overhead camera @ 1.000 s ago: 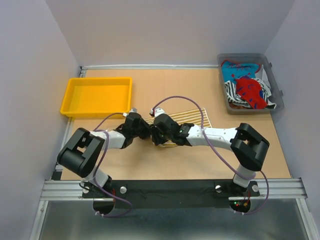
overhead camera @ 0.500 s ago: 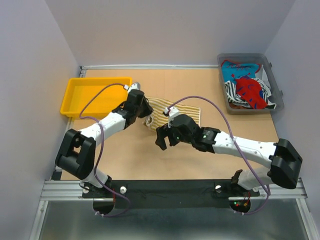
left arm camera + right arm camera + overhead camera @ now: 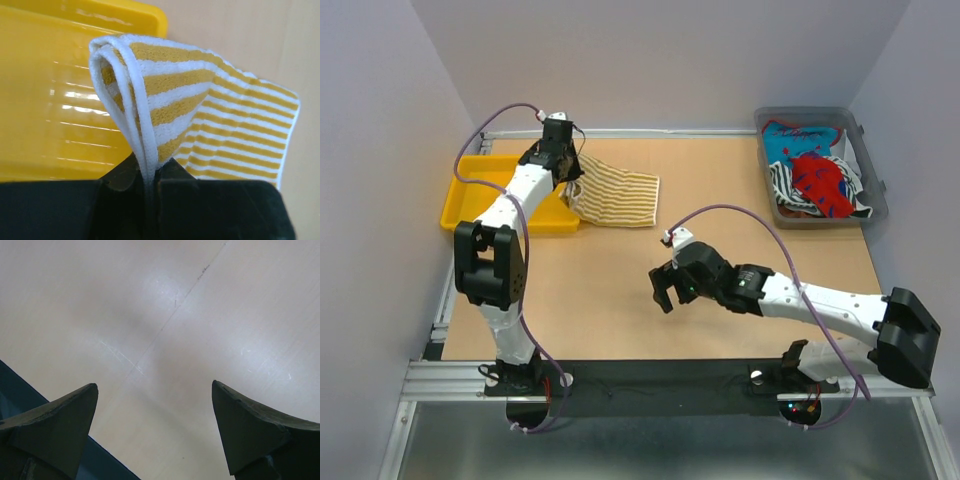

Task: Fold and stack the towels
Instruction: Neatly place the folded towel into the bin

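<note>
Both arms have parted since a second ago. The left gripper (image 3: 567, 178) has swung from mid-table to the far left, carrying the yellow-cream striped towel (image 3: 620, 197) along. The right gripper (image 3: 665, 290) has released, spread, and pulled back toward its own base.

From above, the towel trails off to the right of the left gripper. Its pinched end is raised and the rest slopes down toward the table (image 3: 620, 320); whether the far edge rests there I cannot tell. The yellow tray (image 3: 455, 215) sits just below and to the left of that gripper, so the folded piece is probably being carried there to begin the stack. The other towels (image 3: 815, 180) lie heaped in the clear bin (image 3: 868, 150), well away beyond the right gripper and not yet folded.

On the left wrist camera, the left gripper (image 3: 147, 175) is clamped narrow on the doubled white hem of the towel (image 3: 200, 100). Gripping both layers at the fold likely keeps the fold from falling open during the carry. The tray (image 3: 60, 110) fills the space ahead and to the left.

On the right wrist camera, the right gripper (image 3: 155, 425) stands wide with nothing between its fingers (image 3: 55, 425). Only bare table (image 3: 175, 315) shows beneath, which suits an arm free to fetch the next towel.
</note>
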Motion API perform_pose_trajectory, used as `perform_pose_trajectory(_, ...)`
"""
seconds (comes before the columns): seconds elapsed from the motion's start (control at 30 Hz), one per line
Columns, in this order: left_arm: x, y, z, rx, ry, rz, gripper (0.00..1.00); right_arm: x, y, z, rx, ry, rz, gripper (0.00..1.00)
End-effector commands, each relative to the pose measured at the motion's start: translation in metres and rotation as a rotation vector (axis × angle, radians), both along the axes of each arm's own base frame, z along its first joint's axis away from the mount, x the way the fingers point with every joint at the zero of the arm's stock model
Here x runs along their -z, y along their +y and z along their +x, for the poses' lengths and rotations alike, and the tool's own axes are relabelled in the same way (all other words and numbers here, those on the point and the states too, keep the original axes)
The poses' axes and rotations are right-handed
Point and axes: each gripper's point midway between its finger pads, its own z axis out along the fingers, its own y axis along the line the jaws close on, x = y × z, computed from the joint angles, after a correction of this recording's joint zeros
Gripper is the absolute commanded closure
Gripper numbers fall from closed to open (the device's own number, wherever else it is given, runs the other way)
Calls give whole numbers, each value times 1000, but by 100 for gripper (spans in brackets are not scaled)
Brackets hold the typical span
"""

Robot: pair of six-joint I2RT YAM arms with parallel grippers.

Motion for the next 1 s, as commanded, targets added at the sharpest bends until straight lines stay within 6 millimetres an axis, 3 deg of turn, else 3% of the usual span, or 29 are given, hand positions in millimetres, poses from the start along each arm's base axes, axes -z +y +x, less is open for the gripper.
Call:
perform_pose_trajectory(0.0, -26, 50, 0, -10, 31, 210, 100, 1, -3, 5, -15, -21, -61, 0)
perform_pose_trajectory(0.1, -34, 83, 12, -52, 46, 313, 100, 4, 1, 7, -40, -15, -89, 0)
perform_pose_trajectory(0.47, -20, 161, 29, -47, 154, 526, 100, 22, 25, 10, -105, 48, -139, 0)
perform_pose_trajectory(0.7, -19, 183, 36, -17, 171, 631, 100, 27, 36, 16, -123, 62, -168, 0)
perform_pose_trajectory(0.73, -21, 199, 35, -41, 181, 654, 100, 29, 37, 16, -126, 69, -177, 0)
perform_pose_trajectory(0.97, -24, 228, 35, -94, 206, 730, 100, 32, 39, 18, -130, 76, -203, 0)
